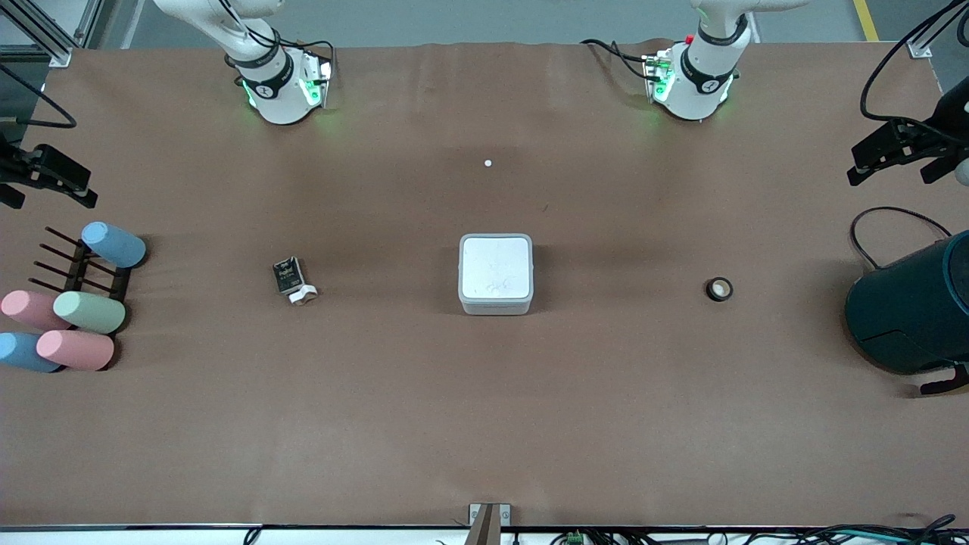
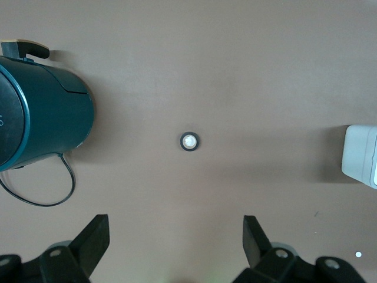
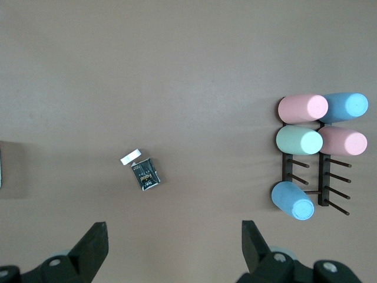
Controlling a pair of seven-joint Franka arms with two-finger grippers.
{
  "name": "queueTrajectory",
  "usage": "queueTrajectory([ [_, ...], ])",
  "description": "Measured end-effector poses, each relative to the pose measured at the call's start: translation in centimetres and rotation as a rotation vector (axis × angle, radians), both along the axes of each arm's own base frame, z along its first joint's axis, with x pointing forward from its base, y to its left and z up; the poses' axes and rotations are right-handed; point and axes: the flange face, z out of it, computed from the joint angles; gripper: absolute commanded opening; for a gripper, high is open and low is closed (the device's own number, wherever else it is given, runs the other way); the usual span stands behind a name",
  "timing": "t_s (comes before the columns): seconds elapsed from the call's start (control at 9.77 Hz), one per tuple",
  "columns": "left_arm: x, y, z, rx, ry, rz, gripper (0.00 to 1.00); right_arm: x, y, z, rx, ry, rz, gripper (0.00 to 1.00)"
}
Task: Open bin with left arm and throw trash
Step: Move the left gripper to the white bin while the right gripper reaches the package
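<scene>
The bin (image 1: 496, 274), a small white-grey square box, stands mid-table with its flat lid down. A black printed packet (image 1: 287, 274) with a white scrap (image 1: 303, 295) lies toward the right arm's end. A little black ring with a tan core (image 1: 719, 289) lies toward the left arm's end. High over the table by the ring (image 2: 189, 141), my left gripper (image 2: 175, 236) hangs open and empty, with the bin's edge (image 2: 360, 156) in its view. My right gripper (image 3: 175, 236), also open and empty, hangs high over the table by the packet (image 3: 146, 175). Both grippers show in the front view.
A large dark teal drum (image 1: 908, 310) with a cable loop stands at the left arm's end of the table. A dark rack with several pastel cylinders (image 1: 72, 303) is at the right arm's end. A tiny white dot (image 1: 487, 163) lies between the arm bases.
</scene>
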Motion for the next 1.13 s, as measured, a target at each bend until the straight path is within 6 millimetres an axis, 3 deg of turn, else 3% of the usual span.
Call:
queueTrajectory([
  [0.41,0.1,0.2,-0.3,-0.006,0.008,0.006,1.0,0.0,0.0,0.0,0.0,0.0,0.001,1.0],
  [0.61,1.1,0.0,-2.6,-0.035,0.056,0.002,1.0,0.0,0.1,0.0,0.0,0.0,0.001,1.0],
  [0.82,2.9,-4.6,-6.1,-0.035,0.097,-0.029,1.0,0.1,0.2,-0.1,0.0,0.002,0.004,1.0],
  [1.02,3.8,-11.8,-10.2,-0.03,0.104,-0.017,0.97,0.1,0.6,-0.2,0.001,0.004,0.012,1.0],
  [1.13,3.7,-15.6,-12.4,-0.027,0.105,-0.001,0.83,0.2,1.4,-0.3,0.003,0.007,0.027,1.0],
])
